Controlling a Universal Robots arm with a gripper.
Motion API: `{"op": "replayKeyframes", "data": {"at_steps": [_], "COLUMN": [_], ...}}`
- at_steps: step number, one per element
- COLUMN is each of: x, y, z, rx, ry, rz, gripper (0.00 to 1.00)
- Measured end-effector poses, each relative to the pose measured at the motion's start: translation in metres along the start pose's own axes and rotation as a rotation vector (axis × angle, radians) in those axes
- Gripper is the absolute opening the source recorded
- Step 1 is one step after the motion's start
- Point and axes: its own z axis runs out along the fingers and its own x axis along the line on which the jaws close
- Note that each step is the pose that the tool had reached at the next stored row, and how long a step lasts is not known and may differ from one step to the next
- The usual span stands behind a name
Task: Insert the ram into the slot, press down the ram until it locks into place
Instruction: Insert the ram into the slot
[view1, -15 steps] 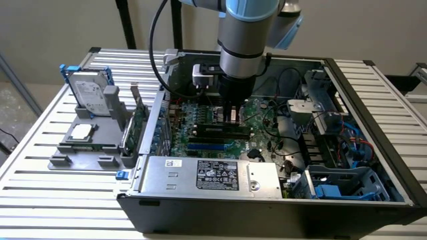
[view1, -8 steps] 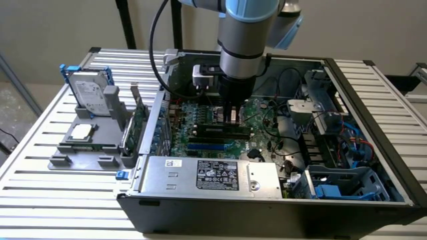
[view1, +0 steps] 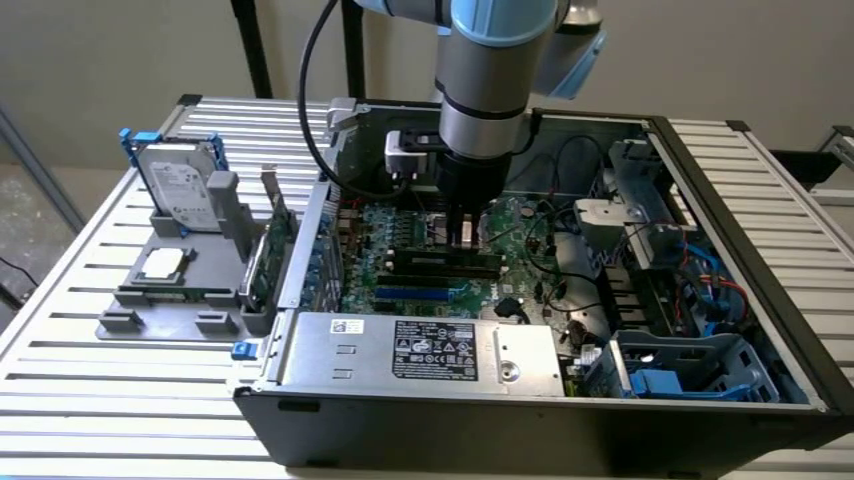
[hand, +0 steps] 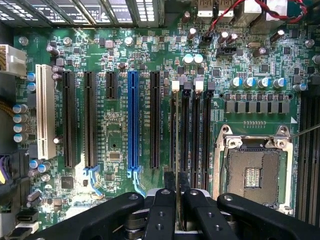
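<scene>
While pinched edge-on between the nearly closed fingers of the end effector (hand: 176, 185), the ram (hand: 177, 150) lines up along the slot (hand: 173, 120), mid-frame in the exterior view; seating cannot be told. Around them: green motherboard (hand: 115, 145), open case (view1: 747, 300), slatted counter (view1: 80, 400).

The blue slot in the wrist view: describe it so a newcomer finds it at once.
Start at the green motherboard inside the open computer case. Among the row of parallel slots, find the blue slot. It is the only blue one, flanked by black slots, with a white slot at the row's end.
</scene>
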Motion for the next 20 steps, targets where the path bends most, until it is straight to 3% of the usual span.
{"op": "replayKeyframes", "data": {"at_steps": [12, 20], "x": [0.0, 0.0], "y": [0.0, 0.0001], "z": [0.0005, 0.0021], "rx": [0.0006, 0.0044], "ry": [-0.0001, -0.0002], "rz": [0.005, 0.009], "gripper": [0.13, 0.13]}}
